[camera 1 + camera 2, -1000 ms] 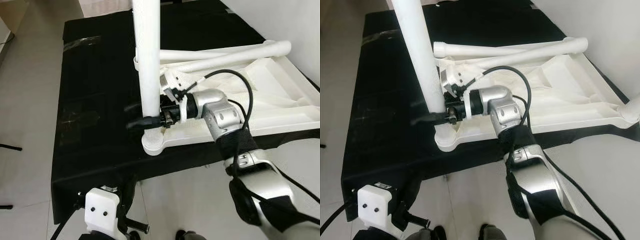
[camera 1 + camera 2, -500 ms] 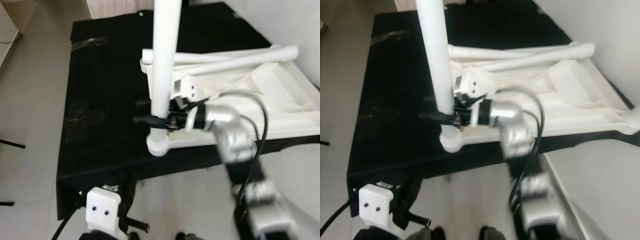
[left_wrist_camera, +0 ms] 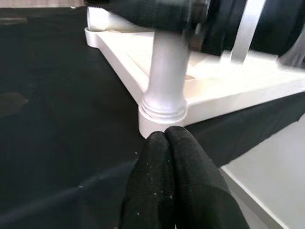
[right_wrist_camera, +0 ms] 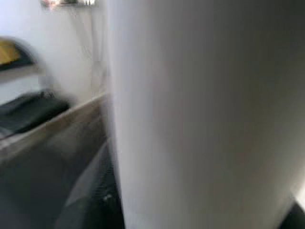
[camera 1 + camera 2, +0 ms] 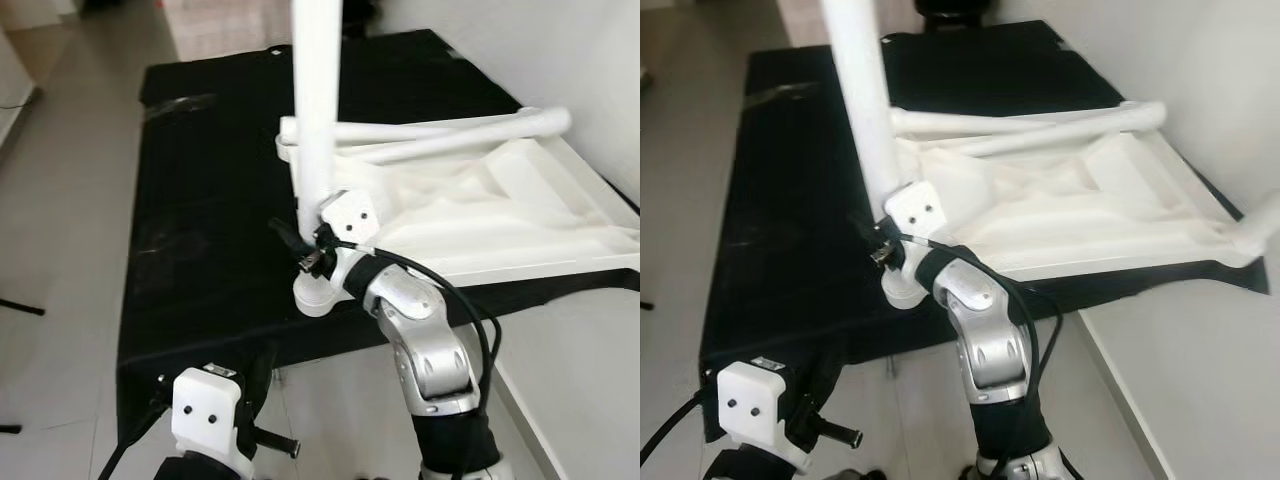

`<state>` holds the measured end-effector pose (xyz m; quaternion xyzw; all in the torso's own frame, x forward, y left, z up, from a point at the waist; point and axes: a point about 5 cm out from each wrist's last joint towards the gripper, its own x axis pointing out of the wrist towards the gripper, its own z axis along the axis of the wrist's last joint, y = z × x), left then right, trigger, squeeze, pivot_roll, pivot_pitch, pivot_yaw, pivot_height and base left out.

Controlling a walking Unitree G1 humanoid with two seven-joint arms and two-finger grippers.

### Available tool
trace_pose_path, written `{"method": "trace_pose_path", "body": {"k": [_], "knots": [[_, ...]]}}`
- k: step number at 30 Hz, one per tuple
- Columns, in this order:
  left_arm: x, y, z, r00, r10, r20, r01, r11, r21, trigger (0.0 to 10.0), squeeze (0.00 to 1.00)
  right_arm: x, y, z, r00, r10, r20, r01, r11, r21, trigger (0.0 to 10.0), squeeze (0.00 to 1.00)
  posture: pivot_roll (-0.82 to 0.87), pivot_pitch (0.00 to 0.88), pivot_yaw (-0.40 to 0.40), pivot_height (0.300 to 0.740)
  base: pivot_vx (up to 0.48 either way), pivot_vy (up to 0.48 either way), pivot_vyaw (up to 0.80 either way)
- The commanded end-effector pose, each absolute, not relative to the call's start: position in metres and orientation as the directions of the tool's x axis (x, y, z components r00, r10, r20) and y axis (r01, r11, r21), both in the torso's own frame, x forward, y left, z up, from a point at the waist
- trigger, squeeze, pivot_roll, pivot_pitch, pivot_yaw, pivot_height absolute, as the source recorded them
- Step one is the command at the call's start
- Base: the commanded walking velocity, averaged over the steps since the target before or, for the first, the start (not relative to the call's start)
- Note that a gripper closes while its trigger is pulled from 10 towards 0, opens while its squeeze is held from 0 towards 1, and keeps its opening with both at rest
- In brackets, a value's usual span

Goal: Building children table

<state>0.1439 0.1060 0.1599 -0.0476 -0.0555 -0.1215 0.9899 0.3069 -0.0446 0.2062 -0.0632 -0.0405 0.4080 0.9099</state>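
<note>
- White table top [image 5: 520, 210] lies upside down on a black-covered surface [image 5: 200, 200], two loose legs [image 5: 440, 130] resting across its far edge.
- One white leg [image 5: 315, 130] stands upright in the near corner socket [image 5: 312, 295].
- Right gripper [image 5: 300, 250] sits at this leg's base, fingers either side of it; grip firmness cannot be confirmed.
- Left gripper [image 3: 167, 143] hangs low before the surface's edge, fingertips pressed together, holding nothing.

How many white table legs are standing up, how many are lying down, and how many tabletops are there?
Standing legs: 2
Lying legs: 2
Tabletop: 1
Total: 5
</note>
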Motion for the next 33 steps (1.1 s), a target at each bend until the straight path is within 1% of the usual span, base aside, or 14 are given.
{"method": "trace_pose_path", "body": {"k": [1,2,3,4,5,6,7,8,9,14,22,23,24,33], "knots": [[0.144,0.106,0.156,0.969,-0.224,0.105,0.232,0.969,-0.081,10.0,0.0,0.3,-0.034,0.206,0.551,0.834,0.021,-0.831,0.55,-0.081,10.0,1.0,-0.05,0.217,-0.019,0.74,0.0,0.0,0.0],[0.144,0.106,0.156,0.969,-0.224,0.105,0.232,0.969,-0.081,10.0,0.0,0.3,-0.034,0.206,0.551,0.834,0.021,-0.831,0.55,-0.081,10.0,1.0,-0.05,0.217,-0.019,0.74,0.0,0.0,0.0],[0.144,0.106,0.156,0.968,-0.226,0.105,0.235,0.968,-0.082,10.0,0.0,0.296,-0.03,0.215,0.44,0.896,0.058,-0.891,0.443,-0.096,10.0,1.0,-0.05,0.218,-0.018,0.74,0.0,0.0,0.0],[0.144,0.106,0.156,0.968,-0.226,0.105,0.235,0.968,-0.082,10.0,0.0,0.296,-0.03,0.215,0.44,0.896,0.058,-0.891,0.443,-0.096,10.0,1.0,-0.05,0.218,-0.018,0.74,0.0,0.0,0.0],[0.143,0.106,0.156,0.968,-0.229,0.105,0.238,0.968,-0.084,10.0,0.0,0.291,-0.028,0.221,0.317,0.946,0.062,-0.938,0.323,-0.129,10.0,1.0,-0.04,0.22,-0.018,0.74,0.0,0.0,0.0],[0.143,0.106,0.156,0.968,-0.229,0.105,0.238,0.968,-0.084,10.0,0.0,0.291,-0.028,0.221,0.317,0.946,0.062,-0.938,0.323,-0.129,10.0,1.0,-0.04,0.22,-0.018,0.74,0.0,0.0,0.0],[0.143,0.105,0.156,0.967,-0.231,0.105,0.24,0.967,-0.084,10.0,0.0,0.289,-0.027,0.224,0.161,0.986,0.042,-0.971,0.166,-0.17,10.0,0.89,-0.03,0.223,-0.017,0.74,0.0,0.0,0.0],[0.143,0.105,0.156,0.967,-0.231,0.105,0.24,0.967,-0.084,10.0,0.0,0.289,-0.027,0.224,0.161,0.986,0.042,-0.971,0.166,-0.17,10.0,0.89,-0.03,0.223,-0.017,0.74,0.0,0.0,0.0],[0.142,0.105,0.157,0.967,-0.231,0.104,0.24,0.967,-0.084,10.0,0.0,0.289,-0.027,0.225,0.035,0.999,0.008,-0.981,0.036,-0.193,10.0,0.0,-0.03,0.226,-0.015,0.74,0.0,0.0,0.0],[0.139,0.104,0.158,0.968,-0.232,0.101,0.24,0.967,-0.082,10.0,0.0,0.307,-0.029,0.235,-0.133,0.99,-0.041,-0.972,-0.139,-0.188,10.0,0.0,0.0,0.233,-0.015,0.74,0.0,0.0,0.0],[0.138,0.104,0.159,0.968,-0.23,0.098,0.238,0.968,-0.08,10.0,0.0,0.329,-0.031,0.249,-0.186,0.981,-0.061,-0.969,-0.193,-0.154,10.0,0.0,0.0,0.24,-0.013,0.74,0.0,0.0,0.0],[0.137,0.104,0.159,0.968,-0.23,0.098,0.238,0.968,-0.08,10.0,0.0,0.332,-0.032,0.25,-0.191,0.979,-0.066,-0.969,-0.199,-0.15,7.5,0.0,0.0,0.24,-0.013,0.74,0.0,0.0,0.0],[0.137,0.104,0.159,0.968,-0.23,0.097,0.238,0.968,-0.08,10.0,0.0,0.334,-0.034,0.251,-0.204,0.976,-0.077,-0.967,-0.214,-0.142,0.0,0.0,0.01,0.242,-0.015,0.74,0.0,0.0,0.0],[0.137,0.103,0.158,0.969,-0.227,0.095,0.235,0.969,-0.081,10.0,0.0,0.338,-0.044,0.248,-0.222,0.972,-0.081,-0.963,-0.231,-0.137,0.0,0.0,0.0,0.241,-0.016,0.74,0.0,0.0,0.0]]}}
